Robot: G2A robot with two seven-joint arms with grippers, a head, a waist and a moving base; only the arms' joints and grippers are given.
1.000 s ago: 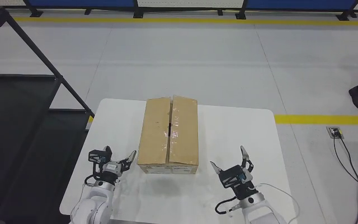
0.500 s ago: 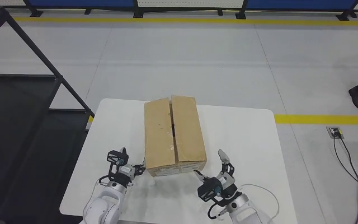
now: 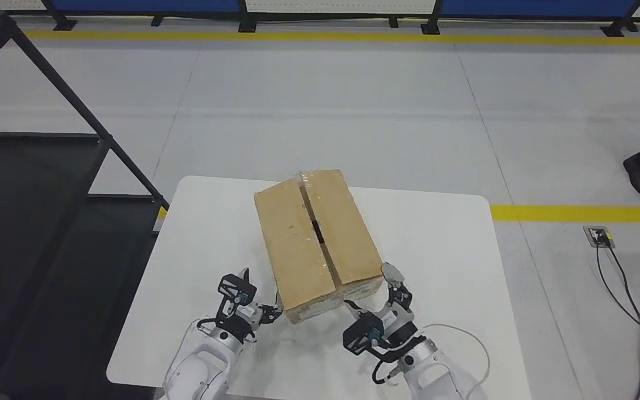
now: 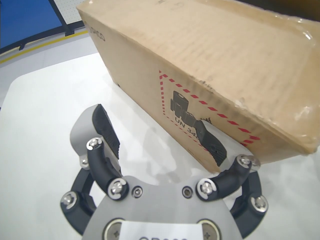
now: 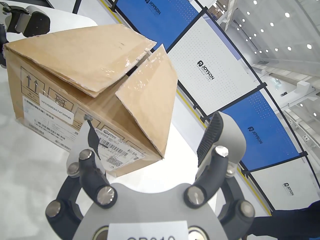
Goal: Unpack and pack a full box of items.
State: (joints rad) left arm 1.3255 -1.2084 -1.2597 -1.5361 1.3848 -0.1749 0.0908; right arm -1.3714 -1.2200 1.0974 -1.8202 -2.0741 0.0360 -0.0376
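Note:
A brown cardboard box [image 3: 318, 245] lies skewed on the white table [image 3: 440, 230], its taped top flaps [image 5: 82, 56] slightly lifted at the seam. My left gripper [image 3: 252, 303] is open at the box's near left corner. In the left wrist view one fingertip [image 4: 212, 146] rests against the printed side [image 4: 180, 96] of the box, while the left gripper [image 4: 160, 136] holds nothing. My right gripper [image 3: 376, 306] stands open at the near right corner. The labelled end of the box [image 5: 50, 111] lies just ahead of the right gripper [image 5: 151, 136], with its corner between the fingers.
Bare tabletop lies on both sides of the box and along the table's near edge [image 3: 300, 385]. A black frame [image 3: 90, 130] stands to the left of the table. Yellow floor lines [image 3: 560, 212] and blue panels [image 5: 155, 8] lie beyond.
Both grippers have moved in to the box's near corners. The box has turned, its near end swinging to the right in the top view.

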